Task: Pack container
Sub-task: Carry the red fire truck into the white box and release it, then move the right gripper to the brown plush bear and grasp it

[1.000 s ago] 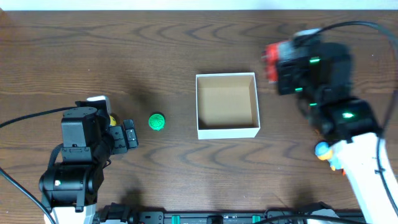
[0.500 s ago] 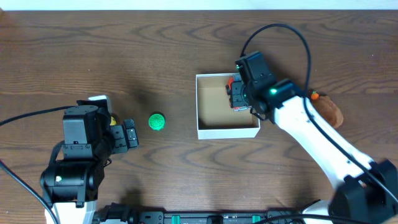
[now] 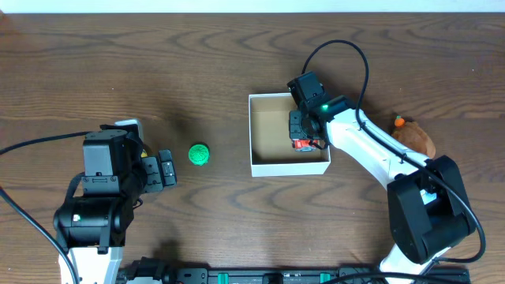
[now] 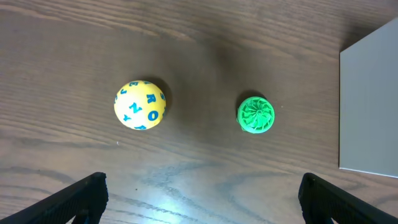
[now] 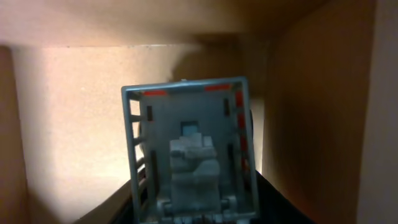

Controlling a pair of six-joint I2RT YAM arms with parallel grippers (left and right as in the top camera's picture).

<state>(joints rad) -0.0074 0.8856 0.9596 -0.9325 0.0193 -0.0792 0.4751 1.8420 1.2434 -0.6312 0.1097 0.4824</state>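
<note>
The container [image 3: 288, 166] is a square white-walled box with a tan inside, at the table's middle. My right gripper [image 3: 303, 131] is down inside it by the right wall, letting go of a grey and red toy vehicle [image 3: 302, 143]. In the right wrist view the toy [image 5: 186, 149] fills the space between my fingers [image 5: 193, 214], with the cardboard floor [image 5: 74, 112] behind. My left gripper [image 3: 167, 170] is open and empty, left of a green ball [image 3: 199, 154]. The left wrist view shows the green ball [image 4: 255, 114], a yellow ball with blue letters [image 4: 140, 104] and the container's wall [image 4: 370, 106].
A brown lump [image 3: 416, 139] with a small orange piece [image 3: 400, 121] lies right of the container, beside my right arm. The yellow ball [image 3: 142, 151] is mostly hidden under my left arm in the overhead view.
My right arm has swung in from the right of the container with the toy and gone down inside it by the right wall. The left arm has barely moved.
</note>
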